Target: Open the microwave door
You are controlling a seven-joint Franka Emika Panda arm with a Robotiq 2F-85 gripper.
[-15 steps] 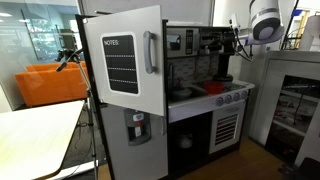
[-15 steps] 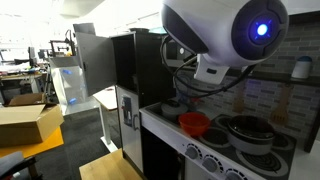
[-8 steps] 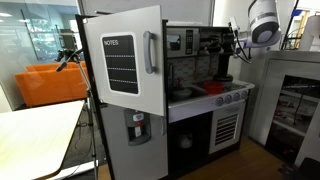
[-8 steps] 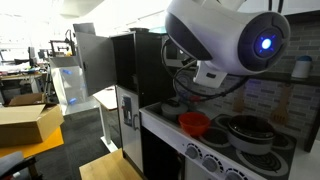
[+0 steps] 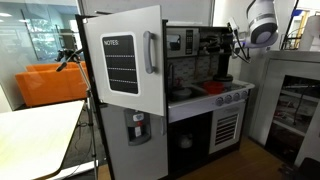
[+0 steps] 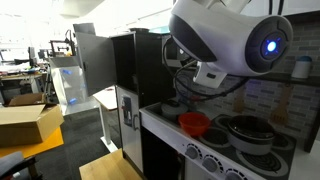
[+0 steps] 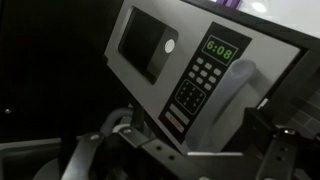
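Note:
The microwave (image 5: 181, 41) sits in the upper part of the play kitchen, right of the big white door. In the wrist view the microwave (image 7: 170, 60) fills the frame, tilted. It has a silver-grey front and a button panel with a green "6:08" display (image 7: 219, 47). The microwave door (image 7: 145, 45), with its dark window, looks flush and shut. My gripper (image 7: 190, 152) is open, with one finger low left and one low right, a short way in front of the button panel and holding nothing. In an exterior view the gripper (image 5: 232, 42) hangs right of the microwave. The arm hides the microwave in the close exterior view.
A large white door with a "NOTES" board and grey handle (image 5: 123, 62) stands left of the microwave. A red pot (image 6: 194, 123) and dark pans (image 6: 245, 132) sit on the stove. A white oven with a slatted grille (image 5: 226, 129) is below. A white cabinet (image 5: 295, 100) stands beside the kitchen.
The arm's big joint has shifted slightly to the right in the close exterior view. Nothing else has visibly moved.

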